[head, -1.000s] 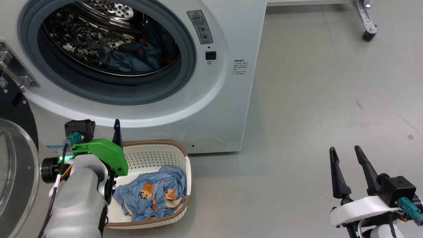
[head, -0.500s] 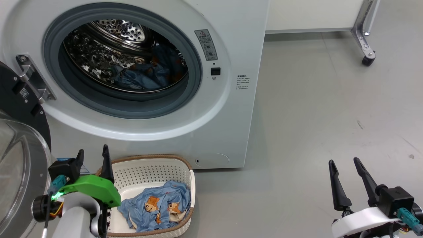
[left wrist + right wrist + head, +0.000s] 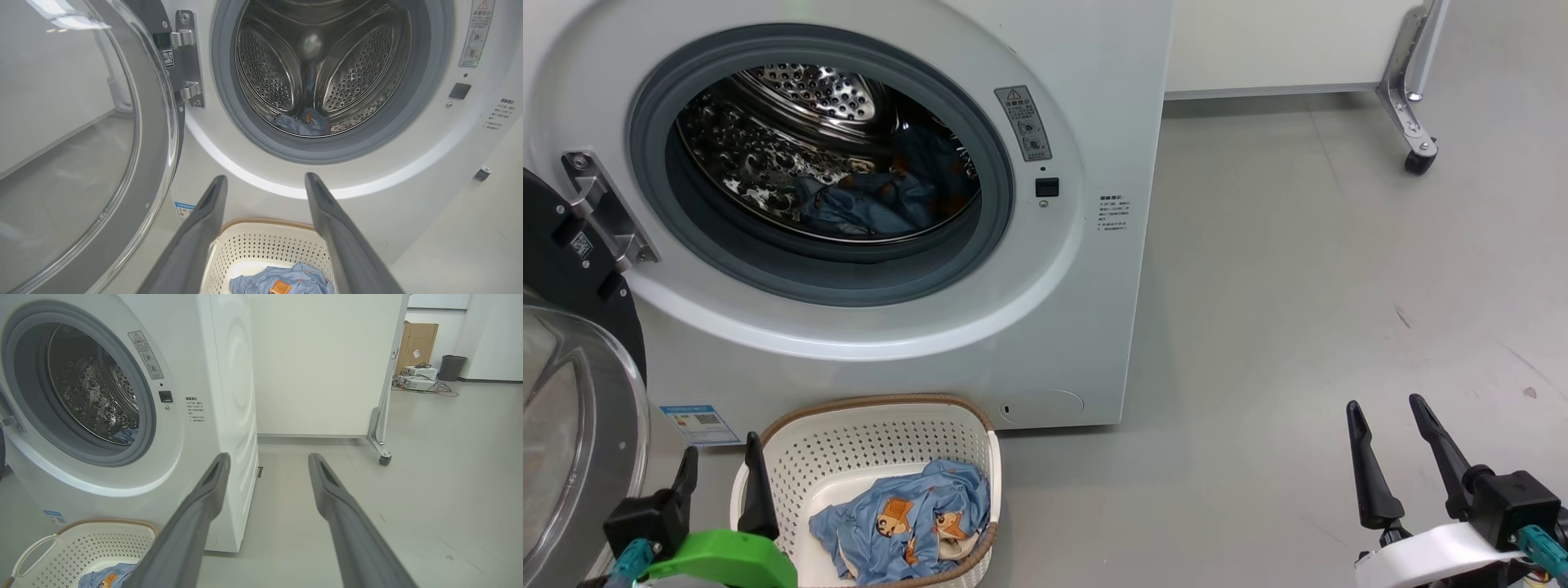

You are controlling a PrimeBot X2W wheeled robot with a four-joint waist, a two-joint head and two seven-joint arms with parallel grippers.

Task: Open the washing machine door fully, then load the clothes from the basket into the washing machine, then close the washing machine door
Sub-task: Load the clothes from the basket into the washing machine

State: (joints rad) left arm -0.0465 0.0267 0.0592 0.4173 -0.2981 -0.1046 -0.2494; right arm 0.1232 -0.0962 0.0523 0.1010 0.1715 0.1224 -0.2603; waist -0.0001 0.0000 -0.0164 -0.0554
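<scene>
The washing machine door [image 3: 580, 425] stands swung wide open at the far left of the head view, its clear glass bowl bulging outward and its black rim carried on the metal hinge [image 3: 605, 216]; the washing machine [image 3: 1086, 327] itself, a big white box, shows its round mouth fully exposed, grey gasket [image 3: 992, 175] ringing the shiny perforated drum [image 3: 792, 122]; down in the drum lies a blue garment [image 3: 874, 204], crumpled at the bottom; on the floor [image 3: 1298, 286] right in front of the machine sits the basket [image 3: 866, 441], cream and perforated with a brown rim, close against the machine's base; inside it, heaped toward its right side, lie the clothes [image 3: 907, 523], light blue with orange-brown cartoon figures and a bit of cream cloth peeking out; and here is the left gripper [image 3: 721, 459], low at the bottom left of the head view, just beside the basket's left rim, jaws spread apart with nothing between them; its wrist view looks up between the two fingers at the machine's front below the opening, basket underneath; a small blue sticker [image 3: 694, 423] shows on the machine's lower left corner, between door and basket; over at the bottom right the right gripper [image 3: 1384, 403] hangs above bare floor, well apart from basket and machine, jaws likewise released and empty; far off, a caster [image 3: 1419, 159] rests on the floor.
</scene>
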